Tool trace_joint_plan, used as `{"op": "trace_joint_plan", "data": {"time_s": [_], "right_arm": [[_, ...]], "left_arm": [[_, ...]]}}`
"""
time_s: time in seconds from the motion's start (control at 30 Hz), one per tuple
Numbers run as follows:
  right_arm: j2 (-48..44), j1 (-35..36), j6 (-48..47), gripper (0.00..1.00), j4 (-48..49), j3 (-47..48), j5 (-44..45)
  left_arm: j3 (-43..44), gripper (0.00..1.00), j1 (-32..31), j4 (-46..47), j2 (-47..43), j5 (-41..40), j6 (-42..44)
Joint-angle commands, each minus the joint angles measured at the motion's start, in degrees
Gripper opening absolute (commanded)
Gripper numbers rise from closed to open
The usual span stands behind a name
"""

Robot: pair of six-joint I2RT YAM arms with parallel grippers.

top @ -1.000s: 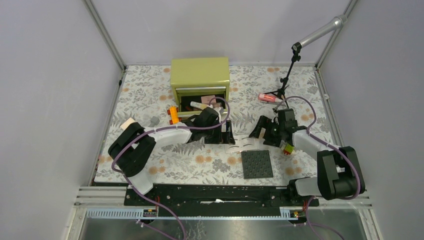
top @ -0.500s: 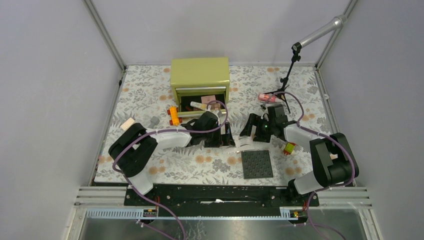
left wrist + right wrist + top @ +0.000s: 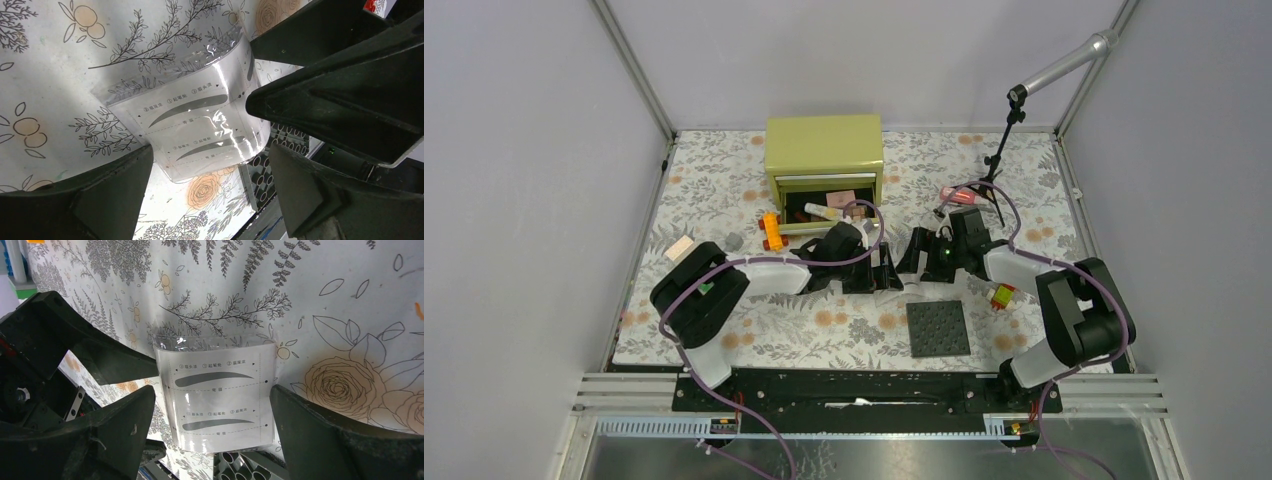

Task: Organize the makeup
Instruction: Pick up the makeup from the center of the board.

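A white eyebrow stencil card (image 3: 200,125) in a clear sleeve lies slightly curled on the flowered cloth. My left gripper (image 3: 210,195) is open, with one finger on each side of the card's near end. My right gripper (image 3: 212,440) is also open and straddles the same card (image 3: 222,395) from the opposite side. In the top view the two grippers, left (image 3: 886,270) and right (image 3: 916,255), meet nose to nose and cover the card. A pink-red tube (image 3: 961,196) lies on the cloth beyond the right gripper. Several cosmetics sit in the open drawer (image 3: 824,211).
The green box (image 3: 824,145) stands at the back. An orange toy car (image 3: 770,230) lies left of the drawer. A dark studded plate (image 3: 938,328) sits just in front of the grippers, with a small coloured block (image 3: 1001,296) to its right. A black stand (image 3: 996,160) rises at the back right.
The right arm has swung left until its gripper reached the card and faces the left gripper. The left gripper has edged right. The card is now covered in the top view.
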Motion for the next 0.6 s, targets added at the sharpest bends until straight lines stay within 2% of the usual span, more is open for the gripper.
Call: {"op": "trace_joint_plan", "data": {"time_s": [0.0,0.33,0.57], "right_arm": [[4.14,1.22,-1.3,0.92,-5.29,-2.37,-0.11],[6.06,1.96,-2.33,0.96,-5.73,-1.53,-1.29],[6.83,2.16,-2.76,0.93,-6.49,-1.24,0.06]], "left_arm": [[0.49,0.95,-0.48,2.26,0.99,1.0,-0.27],[3.82,0.95,-0.48,3.39,2.98,1.72,0.51],[6.4,0.95,-0.47,2.78,3.42,1.77,1.39]]}}
